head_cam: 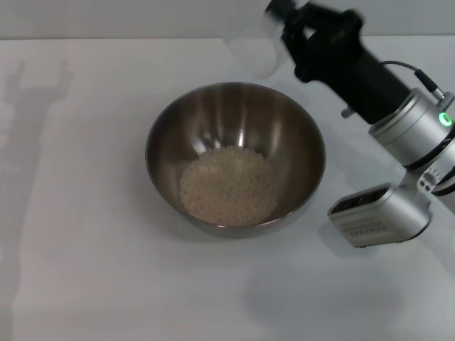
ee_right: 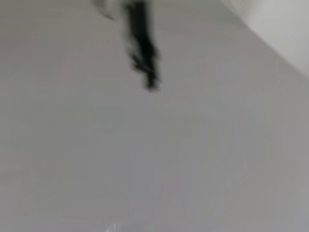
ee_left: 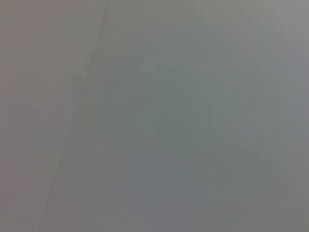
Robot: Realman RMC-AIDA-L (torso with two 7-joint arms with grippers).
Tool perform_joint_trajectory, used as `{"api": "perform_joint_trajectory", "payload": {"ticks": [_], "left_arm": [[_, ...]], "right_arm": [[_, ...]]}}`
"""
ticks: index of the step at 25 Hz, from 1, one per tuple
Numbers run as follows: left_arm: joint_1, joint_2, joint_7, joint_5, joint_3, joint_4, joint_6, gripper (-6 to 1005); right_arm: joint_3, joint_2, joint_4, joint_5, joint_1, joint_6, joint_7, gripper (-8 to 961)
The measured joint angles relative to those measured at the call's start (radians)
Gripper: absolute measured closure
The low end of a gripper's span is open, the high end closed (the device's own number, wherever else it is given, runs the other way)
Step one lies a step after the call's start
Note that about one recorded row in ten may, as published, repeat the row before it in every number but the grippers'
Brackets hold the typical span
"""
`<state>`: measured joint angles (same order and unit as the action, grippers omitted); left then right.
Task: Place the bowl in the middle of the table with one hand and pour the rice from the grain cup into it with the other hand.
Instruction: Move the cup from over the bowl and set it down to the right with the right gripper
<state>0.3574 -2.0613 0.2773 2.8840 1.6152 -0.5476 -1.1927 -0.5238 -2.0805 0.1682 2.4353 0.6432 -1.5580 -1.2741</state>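
A: State the position of the bowl (head_cam: pixel 235 158).

B: It stands upright on the table (head_cam: pixel 85 213) near the centre of the head view, mouth facing up. Being round, it has no long axis. The rice (head_cam: pixel 229 186) lies inside as a low heap, set toward the 6 o'clock side of the bowl floor.

A: Right arm?

B: The right arm enters from 3 o'clock and reaches toward 12 o'clock. The right gripper (head_cam: pixel 288 32) sits beyond the bowl rim, at about 1 o'clock from the bowl centre.

A: What does it hold?

B: The grain cup (head_cam: pixel 257 44), a clear cup blurred in the head view. It sits against the gripper on the side toward 9 o'clock, above the table just past the far rim of the bowl. Its tilt and the way its mouth points cannot be read.

A: Jaw opening?

B: The fingers are closed on the cup; the width of the gap cannot be told. The right wrist view gives only a blurred dark shape over the pale table.

A: Left gripper?

B: It appears in no view. The left wrist view shows only a plain grey surface.
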Motion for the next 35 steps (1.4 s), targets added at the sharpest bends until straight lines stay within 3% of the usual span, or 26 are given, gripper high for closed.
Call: {"api": "perform_joint_trajectory", "payload": {"ticks": [1, 3, 4, 7, 11, 16, 35], "left_arm": [[0.000, 0.000, 0.000, 0.000, 0.000, 0.000, 0.000, 188], [0.000, 0.000, 0.000, 0.001, 0.000, 0.000, -0.001, 188], [0.000, 0.000, 0.000, 0.001, 0.000, 0.000, -0.002, 188], [0.002, 0.000, 0.000, 0.001, -0.004, 0.000, -0.008, 188], [0.003, 0.000, 0.000, 0.002, -0.008, 0.000, -0.018, 188], [0.003, 0.000, 0.000, 0.003, -0.010, 0.001, -0.038, 188], [-0.014, -0.001, 0.004, 0.003, -0.009, 0.000, -0.112, 188]], "right_arm": [[-0.066, -0.003, 0.046, -0.002, -0.032, 0.000, 0.129, 934], [-0.101, -0.004, 0.069, -0.002, -0.049, 0.002, 0.204, 934], [-0.166, -0.007, 0.111, -0.005, -0.083, 0.010, 0.371, 934], [-0.210, -0.010, 0.138, -0.035, -0.114, 0.021, 0.542, 934], [-0.224, -0.012, 0.189, -0.167, -0.162, 0.085, 0.817, 934], [-0.235, -0.010, 0.184, -0.212, -0.202, 0.226, 1.081, 934], [-0.228, -0.011, 0.185, -0.254, -0.205, 0.584, 1.208, 928]]}}
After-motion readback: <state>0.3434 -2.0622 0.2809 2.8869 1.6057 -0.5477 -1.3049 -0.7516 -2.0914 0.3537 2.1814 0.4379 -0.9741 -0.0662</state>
